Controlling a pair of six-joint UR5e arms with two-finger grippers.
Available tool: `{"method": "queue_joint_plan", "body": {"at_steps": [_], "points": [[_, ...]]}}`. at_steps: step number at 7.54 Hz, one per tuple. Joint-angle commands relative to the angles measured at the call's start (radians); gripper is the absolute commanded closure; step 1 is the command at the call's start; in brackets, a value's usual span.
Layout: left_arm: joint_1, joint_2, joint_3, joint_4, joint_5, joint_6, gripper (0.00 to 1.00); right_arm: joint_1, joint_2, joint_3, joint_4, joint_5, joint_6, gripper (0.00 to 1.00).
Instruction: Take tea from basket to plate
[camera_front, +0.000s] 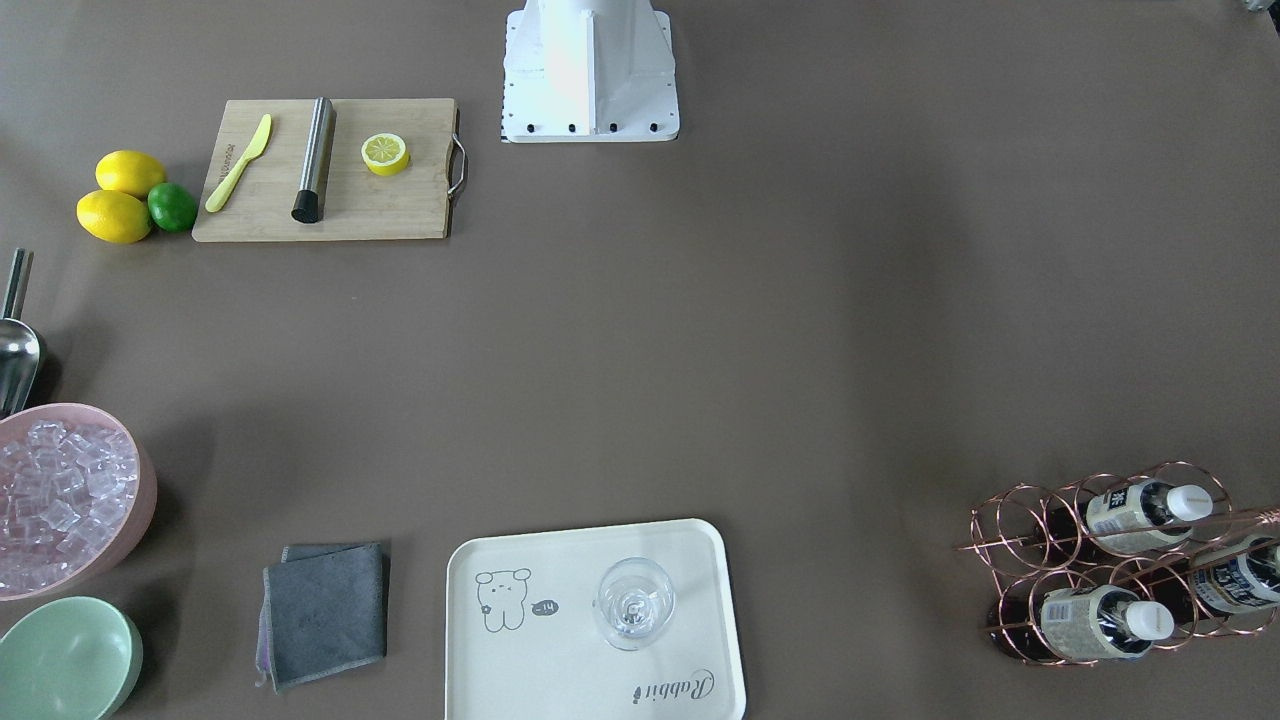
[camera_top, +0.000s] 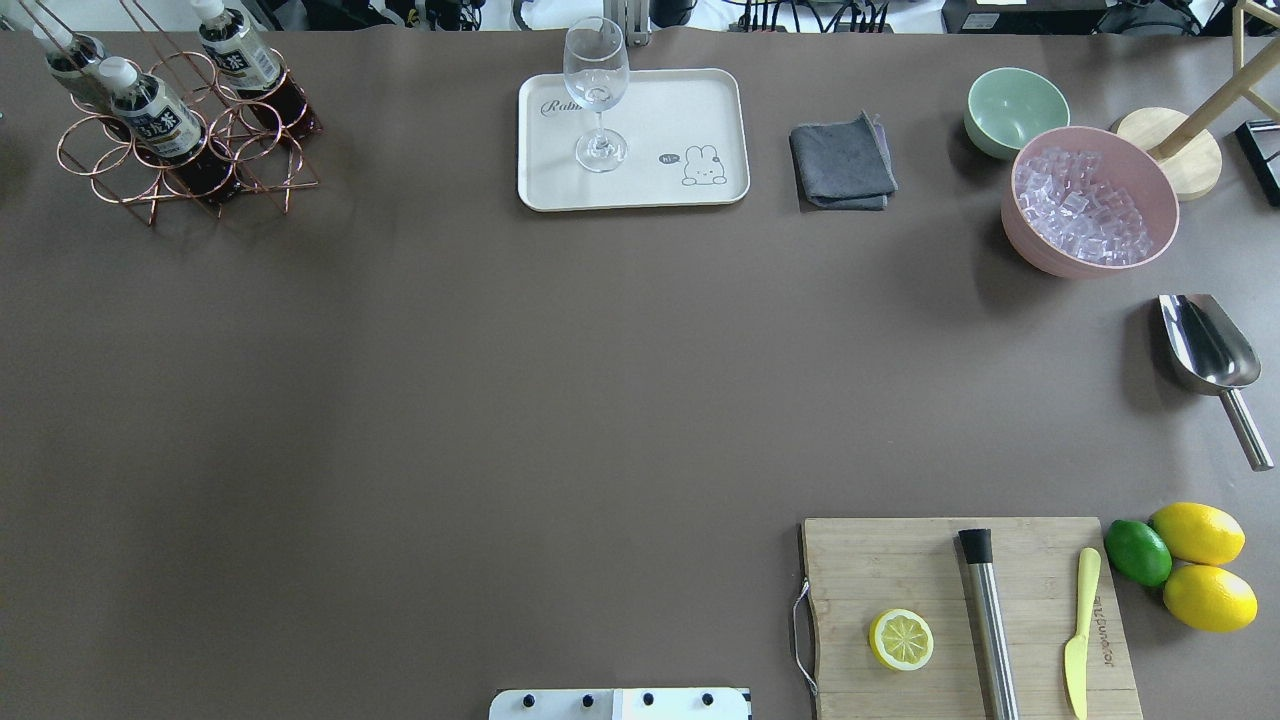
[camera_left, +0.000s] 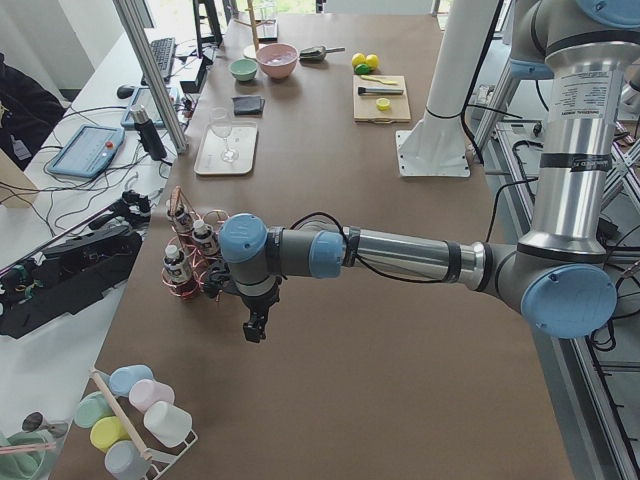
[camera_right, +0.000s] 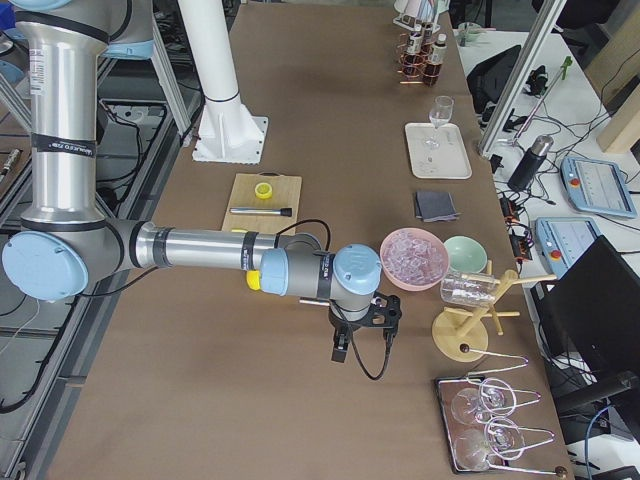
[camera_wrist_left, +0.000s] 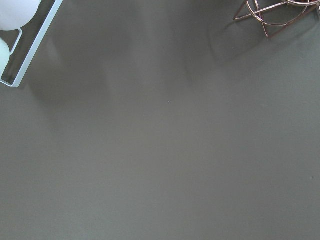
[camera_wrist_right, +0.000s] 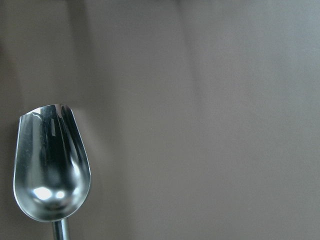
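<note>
Hanging the left jaws tips-down over bare counter (camera_wrist_left: 165, 150); showing them only to a side camera, so not possible to tell whether spread or pinched. Finding the wire basket (camera_front: 1040, 545) just beside those jaws, on the side toward the counter's edge. Seeking the pale-labelled tea bottle (camera_front: 1085, 622) resting in a ring cell there, not yet lifted; judging its long axis to be upright, white cap on top. Placing the plate (camera_front: 570, 660) well beyond the basket from the jaws, carrying an upright wine glass (camera_front: 634, 602). Favouring the left arm (camera_left: 400, 255) as much the nearer: stretching out long and almost level, wrist bending straight down. Hovering the right jaws far off at the opposite end above a steel ice scoop (camera_wrist_right: 50, 165), opening likewise impossible to tell.
</note>
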Motion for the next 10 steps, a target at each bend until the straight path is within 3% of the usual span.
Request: {"method": "queue_joint_plan", "body": {"at_steps": [1, 10], "points": [[0.000, 0.009, -0.002, 0.000, 0.000, 0.000, 0.02, 0.000, -0.001, -0.002, 0.000, -0.004, -0.002, 0.00], [0.000, 0.013, 0.017, 0.003, 0.010, -0.002, 0.02, 0.001, -0.001, -0.001, 0.000, -0.004, 0.000, 0.00]]}}
